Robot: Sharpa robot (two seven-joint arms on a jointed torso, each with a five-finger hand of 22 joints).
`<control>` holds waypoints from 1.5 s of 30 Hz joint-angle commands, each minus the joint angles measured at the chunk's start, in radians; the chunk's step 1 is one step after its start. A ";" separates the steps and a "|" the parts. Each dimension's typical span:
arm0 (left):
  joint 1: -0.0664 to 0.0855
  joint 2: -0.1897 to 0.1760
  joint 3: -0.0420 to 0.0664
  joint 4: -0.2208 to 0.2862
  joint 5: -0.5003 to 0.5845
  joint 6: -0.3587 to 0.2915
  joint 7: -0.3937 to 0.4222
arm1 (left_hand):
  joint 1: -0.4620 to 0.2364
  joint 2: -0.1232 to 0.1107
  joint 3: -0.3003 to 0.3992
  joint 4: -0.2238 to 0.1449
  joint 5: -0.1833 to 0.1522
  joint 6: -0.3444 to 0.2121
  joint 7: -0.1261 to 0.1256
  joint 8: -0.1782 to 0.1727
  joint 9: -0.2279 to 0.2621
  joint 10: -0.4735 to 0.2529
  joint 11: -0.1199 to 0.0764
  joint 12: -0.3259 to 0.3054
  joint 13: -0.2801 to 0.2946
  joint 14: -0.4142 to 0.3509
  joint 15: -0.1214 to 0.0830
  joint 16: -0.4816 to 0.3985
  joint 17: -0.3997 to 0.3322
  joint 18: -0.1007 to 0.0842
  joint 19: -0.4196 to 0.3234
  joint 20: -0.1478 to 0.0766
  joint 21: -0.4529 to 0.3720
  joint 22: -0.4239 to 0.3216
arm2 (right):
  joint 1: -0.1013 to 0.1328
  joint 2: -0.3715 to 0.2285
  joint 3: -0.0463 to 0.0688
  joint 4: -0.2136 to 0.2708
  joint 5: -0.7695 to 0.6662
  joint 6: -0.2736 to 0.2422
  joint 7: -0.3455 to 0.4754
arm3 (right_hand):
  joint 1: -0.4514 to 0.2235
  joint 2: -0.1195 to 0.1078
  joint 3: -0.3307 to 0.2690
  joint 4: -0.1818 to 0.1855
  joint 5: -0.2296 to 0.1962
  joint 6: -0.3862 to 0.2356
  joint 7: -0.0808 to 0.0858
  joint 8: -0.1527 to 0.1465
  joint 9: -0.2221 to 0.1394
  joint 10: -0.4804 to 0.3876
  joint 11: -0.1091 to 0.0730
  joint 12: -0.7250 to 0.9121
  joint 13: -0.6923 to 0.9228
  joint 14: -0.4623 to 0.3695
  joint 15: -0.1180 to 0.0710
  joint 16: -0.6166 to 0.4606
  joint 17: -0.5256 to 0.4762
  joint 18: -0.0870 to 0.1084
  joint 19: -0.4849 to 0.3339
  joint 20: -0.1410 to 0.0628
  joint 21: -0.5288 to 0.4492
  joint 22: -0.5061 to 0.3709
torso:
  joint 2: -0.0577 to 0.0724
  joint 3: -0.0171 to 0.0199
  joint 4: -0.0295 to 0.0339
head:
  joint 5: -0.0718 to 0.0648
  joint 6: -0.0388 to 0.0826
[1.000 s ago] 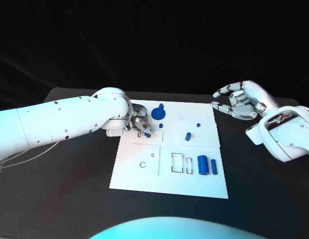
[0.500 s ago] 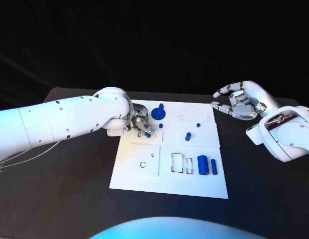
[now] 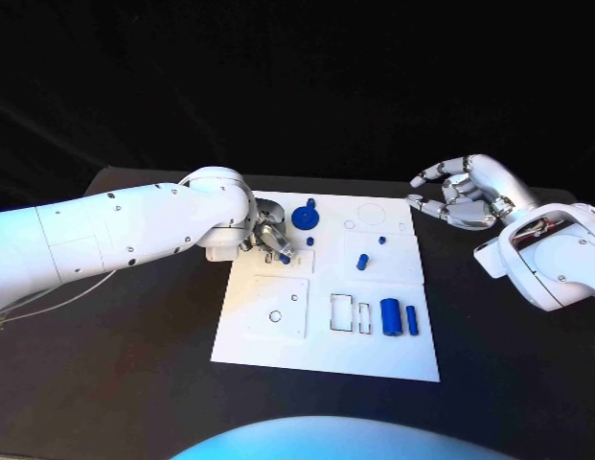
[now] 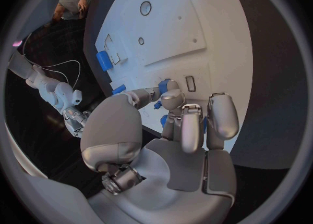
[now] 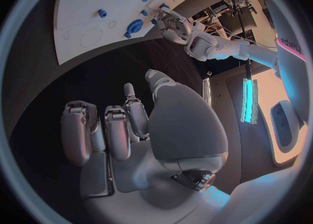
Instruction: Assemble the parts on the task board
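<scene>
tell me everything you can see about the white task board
The task board is a flat white rectangular plate lying on the black table, between the two arms. It carries outlined recesses, round holes and several small blue parts. The left hand is over its left edge, fingers on a blue part there. The right hand hovers beyond its far right corner.

Overhead head view, two wrist close-ups

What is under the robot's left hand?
Under the left hand lies the white task board. A small blue part pokes out by its fingers, and the wrist view shows blue bits between them. The fingers cover the rest, so what it grips stays hidden.
</scene>
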 commanded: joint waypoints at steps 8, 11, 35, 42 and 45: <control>-0.006 0.004 -0.004 0.006 0.039 0.013 0.007 | 0.009 0.049 0.109 -0.115 0.064 0.049 -0.032 0.004 -0.010 0.017 -0.005 0.011 0.007 0.091 -0.007 0.008 0.211 -0.014 0.018 -0.002 0.011 0.018 | -0.001 0.001 0.000 0.000 -0.006 0.012 0.004 | -0.009 -0.003 -0.002 0.002 -0.001 -0.004 0.000 0.007 0.002 0.002 -0.002 -0.003 0.069 0.099 -0.006 -0.005 0.229 0.012 0.036 -0.010 0.000 0.178 | 0.000 0.0001 -0.0002 | 0.001 -0.001; -0.006 0.003 -0.004 0.006 0.043 0.011 0.007 | 0.008 0.050 0.109 -0.116 0.065 0.050 -0.032 0.004 -0.010 0.017 -0.006 0.011 0.007 0.091 -0.007 0.008 0.211 -0.014 0.019 -0.002 0.011 0.018 | -0.001 0.001 0.000 0.000 -0.006 0.012 0.004 | -0.009 -0.003 -0.002 0.002 -0.001 -0.004 0.000 0.007 0.002 0.002 -0.002 -0.003 0.069 0.099 -0.006 -0.005 0.229 0.012 0.036 -0.010 0.000 0.178 | 0.000 0.0003 -0.0006 | 0.001 -0.002; -0.005 0.000 -0.003 0.008 0.065 0.022 0.005 | -0.008 0.058 0.121 -0.139 0.093 0.069 -0.038 0.000 -0.021 0.029 -0.011 0.017 0.011 0.092 -0.011 0.011 0.215 -0.017 0.027 -0.005 0.020 0.035 | -0.001 0.001 0.000 0.000 -0.006 0.013 0.004 | -0.009 -0.003 -0.002 0.002 -0.001 -0.004 0.000 0.007 0.002 0.002 -0.002 -0.003 0.069 0.099 -0.006 -0.005 0.229 0.012 0.036 -0.010 0.000 0.178 | 0.000 0.0000 -0.0006 | 0.004 -0.008; -0.005 -0.001 -0.003 0.010 0.064 0.037 0.004 | -0.007 0.058 0.122 -0.144 0.096 0.071 -0.039 -0.002 -0.023 0.031 -0.012 0.017 0.011 0.093 -0.012 0.011 0.217 -0.017 0.028 -0.006 0.021 0.037 | -0.001 0.001 0.000 0.000 -0.006 0.013 0.004 | -0.009 -0.003 -0.002 0.002 -0.001 -0.004 0.000 0.007 0.002 0.002 -0.002 -0.003 0.069 0.099 -0.006 -0.005 0.229 0.012 0.036 -0.010 0.000 0.178 | 0.000 -0.0001 0.0008 | 0.002 -0.008; -0.005 -0.001 -0.003 0.011 0.063 0.042 0.004 | -0.007 0.058 0.123 -0.146 0.097 0.072 -0.039 -0.002 -0.024 0.031 -0.012 0.016 0.010 0.093 -0.012 0.011 0.217 -0.017 0.029 -0.006 0.021 0.037 | -0.001 0.000 0.000 0.000 -0.006 0.012 0.004 | -0.009 -0.003 -0.002 0.002 -0.001 -0.004 0.000 0.007 0.002 0.002 -0.002 -0.003 0.069 0.099 -0.006 -0.005 0.229 0.012 0.036 -0.010 0.000 0.178 | 0.000 0.0000 0.0011 | 0.002 -0.009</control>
